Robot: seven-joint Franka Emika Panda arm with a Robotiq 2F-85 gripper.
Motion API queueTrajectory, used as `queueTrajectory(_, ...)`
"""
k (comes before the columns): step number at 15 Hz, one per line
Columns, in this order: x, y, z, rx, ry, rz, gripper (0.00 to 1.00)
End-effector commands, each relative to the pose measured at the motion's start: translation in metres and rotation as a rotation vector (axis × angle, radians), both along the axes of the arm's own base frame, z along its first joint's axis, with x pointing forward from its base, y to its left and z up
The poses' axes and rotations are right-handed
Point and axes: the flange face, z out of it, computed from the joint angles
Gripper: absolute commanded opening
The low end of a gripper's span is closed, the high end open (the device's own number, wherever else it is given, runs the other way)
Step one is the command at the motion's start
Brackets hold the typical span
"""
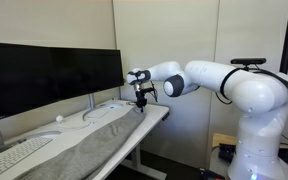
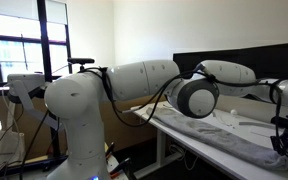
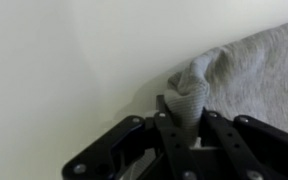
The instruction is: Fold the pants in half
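One pair of pants (image 1: pixel 84 145) lies along the surface (image 1: pixel 156 113). The fingers (image 3: pixel 165 108) are closed on a bunched corner of the cloth at one end. One white keyboard (image 1: pixel 14 155) sits far from the fingers, beside two dark monitors (image 1: pixel 84 70). Cloth hides the fingertips in the wrist view.

No readable text, label, brand or number appears anywhere.

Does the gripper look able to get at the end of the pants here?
Likely yes: in the wrist view the gripper looks shut on a bunched edge of the pants, nothing in between.
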Motion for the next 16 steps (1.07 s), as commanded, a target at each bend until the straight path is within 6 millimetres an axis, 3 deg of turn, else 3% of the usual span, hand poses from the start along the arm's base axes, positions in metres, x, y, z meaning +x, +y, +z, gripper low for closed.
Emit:
queueTrajectory(1, 0.008, 0.010, 0.037, 0.024, -0.038, 0.001, 0.09)
queueTrajectory(6, 0.022, 0.029, 0.084, 0.011, -0.102, 0.039, 0.09)
queueTrajectory(16, 0.048, 0.097, 0.174, -0.025, -0.185, 0.137, 0.09)
